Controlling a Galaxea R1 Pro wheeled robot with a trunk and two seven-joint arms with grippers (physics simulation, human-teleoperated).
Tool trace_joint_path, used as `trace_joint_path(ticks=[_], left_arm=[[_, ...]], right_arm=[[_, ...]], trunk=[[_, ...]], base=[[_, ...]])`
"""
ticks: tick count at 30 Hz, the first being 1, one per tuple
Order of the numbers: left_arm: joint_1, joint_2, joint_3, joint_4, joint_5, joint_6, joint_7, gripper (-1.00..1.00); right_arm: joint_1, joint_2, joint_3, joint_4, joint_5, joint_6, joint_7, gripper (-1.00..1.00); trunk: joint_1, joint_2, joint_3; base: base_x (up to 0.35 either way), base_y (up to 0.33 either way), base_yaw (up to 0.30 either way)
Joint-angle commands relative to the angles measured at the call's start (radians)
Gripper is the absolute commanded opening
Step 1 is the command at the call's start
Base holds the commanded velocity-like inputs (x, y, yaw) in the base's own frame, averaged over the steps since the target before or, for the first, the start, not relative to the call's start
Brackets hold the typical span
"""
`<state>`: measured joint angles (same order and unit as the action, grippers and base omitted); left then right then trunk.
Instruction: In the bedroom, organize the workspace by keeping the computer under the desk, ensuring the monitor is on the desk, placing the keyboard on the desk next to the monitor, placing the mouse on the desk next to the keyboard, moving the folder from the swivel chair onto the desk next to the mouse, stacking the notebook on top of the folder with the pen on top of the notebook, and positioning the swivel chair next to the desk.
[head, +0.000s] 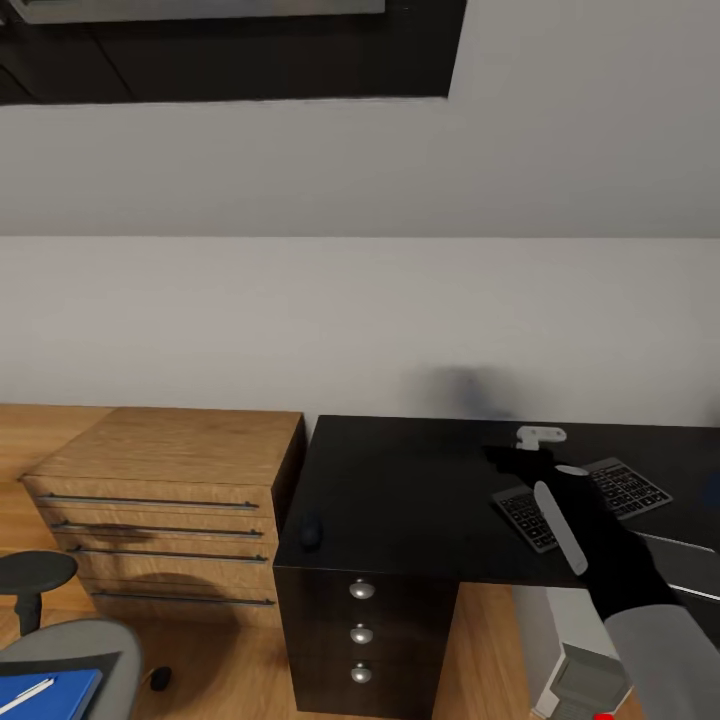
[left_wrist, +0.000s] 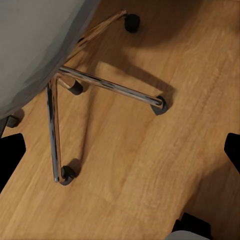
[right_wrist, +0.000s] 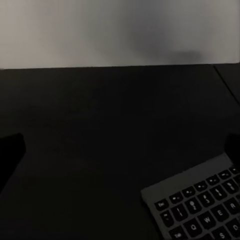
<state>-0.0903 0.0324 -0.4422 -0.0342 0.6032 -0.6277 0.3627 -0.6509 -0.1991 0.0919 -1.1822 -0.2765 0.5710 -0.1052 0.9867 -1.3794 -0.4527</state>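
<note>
The right arm (head: 600, 560) reaches forward, its tool (head: 535, 438) with fingers spread.

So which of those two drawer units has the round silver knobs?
The glossy black desk unit, with round knobs. The light-wood chest beside it has long bar handles instead.

Head view: looks forward and down from above onto the desk (head: 400, 480) against the grey wall, at moderate range. Right wrist view: low and close over the desktop, facing the wall; shares the keyboard (head: 585, 503) (right_wrist: 197, 207) with the head view. Left wrist view: faces down at the floor, close to the swivel chair (left_wrist: 35, 55) base.
</note>
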Motion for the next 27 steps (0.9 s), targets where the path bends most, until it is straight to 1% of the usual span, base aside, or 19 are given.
trace_joint_path(ticks=[1,2,3,10,17,22,27], left_arm=[[0.0,0.0,-0.009,-0.001,0.001,0.0,0.009,1.0],[0.0,0.0,-0.01,-0.001,0.001,0.0,0.009,1.0],[0.0,0.0,-0.01,-0.001,0.001,0.0,0.009,1.0],[0.0,-0.001,-0.01,-0.001,0.001,0.0,0.009,1.0],[0.0,0.0,-0.006,-0.001,0.001,-0.004,0.009,1.0],[0.0,0.0,-0.007,-0.001,0.001,-0.003,0.009,1.0],[0.0,0.003,-0.006,-0.001,0.001,-0.003,0.009,1.0]], right_arm=[[0.0,0.003,0.003,-0.003,-0.01,0.003,-0.01,1.0],[0.001,0.016,0.002,-0.006,-0.011,0.002,-0.011,1.0],[0.001,0.019,0.002,-0.007,-0.011,0.002,-0.011,1.0],[0.006,0.029,0.001,-0.01,-0.016,0.002,-0.012,1.0],[0.01,0.03,0.0,-0.013,-0.017,0.0,-0.013,1.0],[0.01,0.031,0.001,-0.011,-0.018,-0.001,-0.013,1.0],[0.01,0.032,0.001,-0.01,-0.018,-0.002,-0.014,1.0]], trunk=[[0.0,-0.001,-0.001],[0.0,-0.001,-0.001],[0.0,-0.001,-0.001],[0.0,-0.001,-0.001],[0.0,-0.001,-0.001],[0.0,-0.001,-0.001],[0.0,-0.001,-0.001]], base=[[0.0,0.0,-0.029],[0.0,0.0,-0.076],[0.0,0.0,-0.088],[0.0,0.0,-0.054],[0.03,-0.212,-0.001],[0.158,-0.147,-0.009],[0.214,-0.217,-0.148]])
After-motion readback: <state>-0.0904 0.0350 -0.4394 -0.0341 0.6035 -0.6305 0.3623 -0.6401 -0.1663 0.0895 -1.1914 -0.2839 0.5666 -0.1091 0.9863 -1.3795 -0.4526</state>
